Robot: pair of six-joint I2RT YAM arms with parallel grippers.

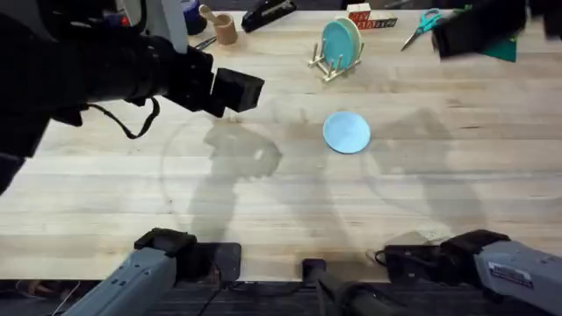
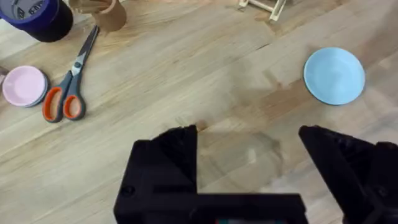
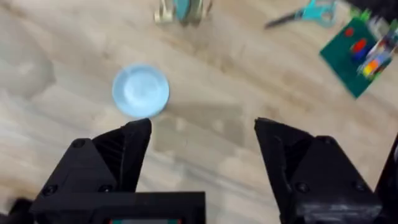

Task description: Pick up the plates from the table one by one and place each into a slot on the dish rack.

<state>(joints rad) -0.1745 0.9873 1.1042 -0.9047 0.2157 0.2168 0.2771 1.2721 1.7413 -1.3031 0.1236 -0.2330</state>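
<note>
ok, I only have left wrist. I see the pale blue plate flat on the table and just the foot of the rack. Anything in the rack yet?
Observer: Yes. The turquoise plate stands upright in the dish rack.
Operator: Alone in there?
Observer: No, a cream-yellow plate stands right behind it.
Operator: Right gripper holding anything?
Observer: No. The right gripper is open and empty, and the sky-blue plate lies flat ahead of it.
</note>
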